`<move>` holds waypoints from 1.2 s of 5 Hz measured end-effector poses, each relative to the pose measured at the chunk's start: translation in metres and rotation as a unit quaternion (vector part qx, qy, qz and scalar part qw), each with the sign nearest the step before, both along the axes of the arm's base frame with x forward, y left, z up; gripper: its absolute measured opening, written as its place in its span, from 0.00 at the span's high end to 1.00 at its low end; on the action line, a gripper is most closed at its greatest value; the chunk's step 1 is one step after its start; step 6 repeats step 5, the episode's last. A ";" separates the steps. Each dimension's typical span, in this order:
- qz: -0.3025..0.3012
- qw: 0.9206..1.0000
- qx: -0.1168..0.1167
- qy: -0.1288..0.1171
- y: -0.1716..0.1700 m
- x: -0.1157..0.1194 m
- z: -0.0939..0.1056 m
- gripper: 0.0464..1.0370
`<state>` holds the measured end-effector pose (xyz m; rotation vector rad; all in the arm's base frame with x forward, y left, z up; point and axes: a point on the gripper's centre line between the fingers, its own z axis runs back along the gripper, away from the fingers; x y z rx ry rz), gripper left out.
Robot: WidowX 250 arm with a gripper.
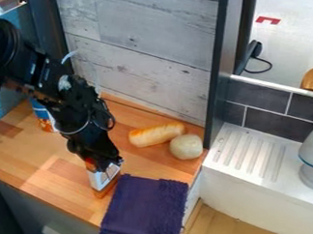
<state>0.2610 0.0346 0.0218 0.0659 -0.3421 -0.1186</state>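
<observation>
At left we see a container (42, 114). The gripper (104, 164) is at the top of a box (104, 178); we cannot tell whether it grips. The box looks unlifted on the counter (31, 152), beside a cloth (146, 206), left of bread (156, 135) and a ball (186, 147).

text: none legible | labels, brands: none legible | numbers, signs: none legible

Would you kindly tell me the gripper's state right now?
Gripper: at the top of the small box; open or closed cannot be told.
</observation>
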 end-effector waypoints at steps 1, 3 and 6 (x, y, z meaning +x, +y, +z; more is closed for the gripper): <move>0.000 1.000 0.008 0.004 0.001 0.001 0.001 0.59; 0.007 0.999 0.004 0.037 0.000 -0.011 -0.001 0.03; 0.007 1.000 -0.003 0.004 -0.002 -0.009 0.047 0.03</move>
